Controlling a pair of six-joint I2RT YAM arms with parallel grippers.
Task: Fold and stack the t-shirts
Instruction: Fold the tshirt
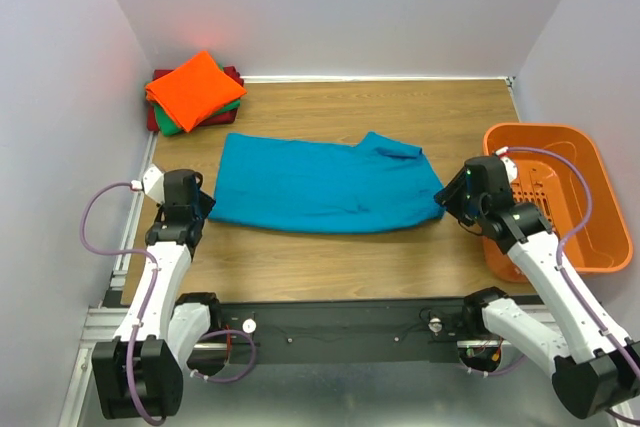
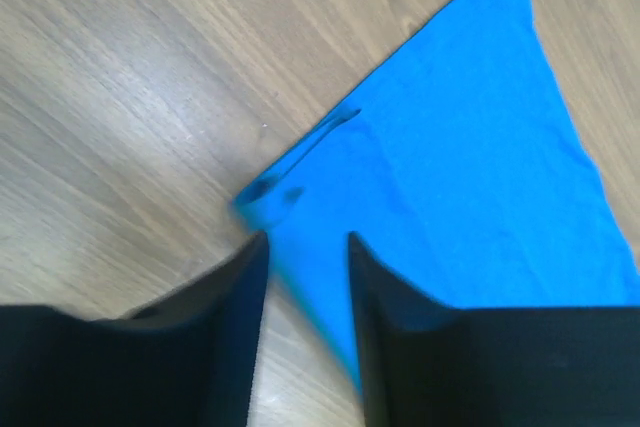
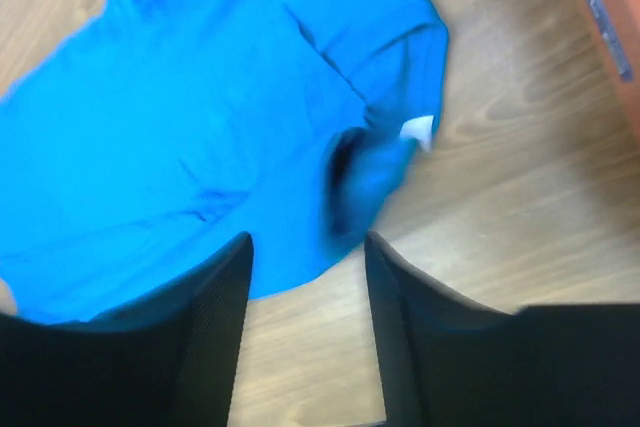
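A teal-blue t-shirt (image 1: 320,185) lies spread flat across the middle of the wooden table. My left gripper (image 1: 203,205) is open at the shirt's near left corner; in the left wrist view the corner (image 2: 300,247) lies just ahead of the fingertips (image 2: 305,247). My right gripper (image 1: 447,199) is open at the shirt's near right end; in the right wrist view (image 3: 305,247) the shirt's edge (image 3: 290,237) and a rumpled sleeve with a white label (image 3: 415,130) lie just ahead of the fingers. Folded orange (image 1: 195,90), green (image 1: 172,127) and dark red (image 1: 155,112) shirts are stacked at the back left.
An orange slotted plastic basket (image 1: 590,162) stands at the right edge of the table, close to my right arm; its rim shows in the right wrist view (image 3: 610,7). White walls close in the table on three sides.
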